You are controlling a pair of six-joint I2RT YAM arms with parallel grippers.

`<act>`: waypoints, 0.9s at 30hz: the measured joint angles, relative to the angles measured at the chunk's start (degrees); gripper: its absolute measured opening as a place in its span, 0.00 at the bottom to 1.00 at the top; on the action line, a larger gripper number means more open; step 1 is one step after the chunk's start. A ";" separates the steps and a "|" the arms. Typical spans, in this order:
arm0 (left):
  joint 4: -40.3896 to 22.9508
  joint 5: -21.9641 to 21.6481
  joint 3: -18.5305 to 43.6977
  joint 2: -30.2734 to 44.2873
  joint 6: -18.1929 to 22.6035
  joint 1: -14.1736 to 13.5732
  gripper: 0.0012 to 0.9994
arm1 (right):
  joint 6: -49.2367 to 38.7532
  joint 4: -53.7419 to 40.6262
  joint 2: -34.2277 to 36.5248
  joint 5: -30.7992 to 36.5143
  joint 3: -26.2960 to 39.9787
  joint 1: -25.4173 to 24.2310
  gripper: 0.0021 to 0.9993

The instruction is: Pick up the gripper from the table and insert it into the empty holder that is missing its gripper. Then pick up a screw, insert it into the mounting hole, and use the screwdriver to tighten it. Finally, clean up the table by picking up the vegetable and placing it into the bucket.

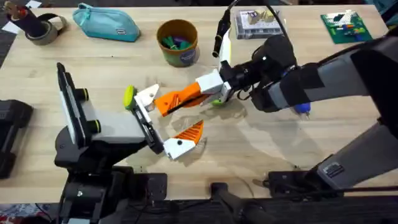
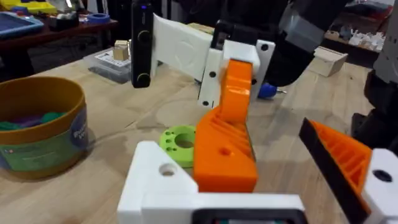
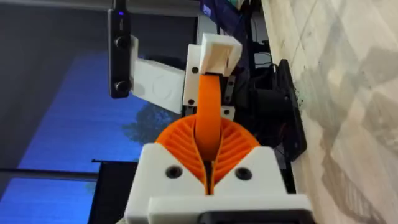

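Note:
My right gripper [image 1: 200, 92] reaches across the middle and is shut on the gripper [image 1: 174, 101], the loose orange ribbed finger. Its thick end [image 2: 224, 158] lies against the bare white holder [image 2: 158, 177] on my left arm's jaw bar. My left gripper [image 1: 163, 121] is open, with its own orange finger [image 1: 188, 132] well apart from the holder [image 1: 147, 96]. The ochre bucket [image 1: 178, 46] stands behind them with colourful pieces inside. A small green plastic ring lies on the table beside the finger. The screwdriver's blue handle [image 1: 301, 110] pokes out beneath my right arm.
A teal zip pouch [image 1: 107, 23] and a tape roll [image 1: 40, 28] lie at the back left. At the back right are a clear parts box [image 1: 255, 23] and a green plate of bricks [image 1: 345, 26]. A black device [image 1: 12, 124] sits at the left edge.

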 joint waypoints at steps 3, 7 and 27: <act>0.00 0.02 0.00 0.00 0.00 0.00 0.99 | 0.00 -0.54 0.00 0.19 0.02 0.00 0.02; 0.00 0.01 0.00 0.00 0.00 0.00 0.99 | -0.01 -2.60 -0.01 0.43 0.04 0.00 0.02; -0.04 0.00 0.00 -0.01 0.02 0.00 0.99 | -0.92 -3.33 0.01 2.81 0.04 0.00 0.02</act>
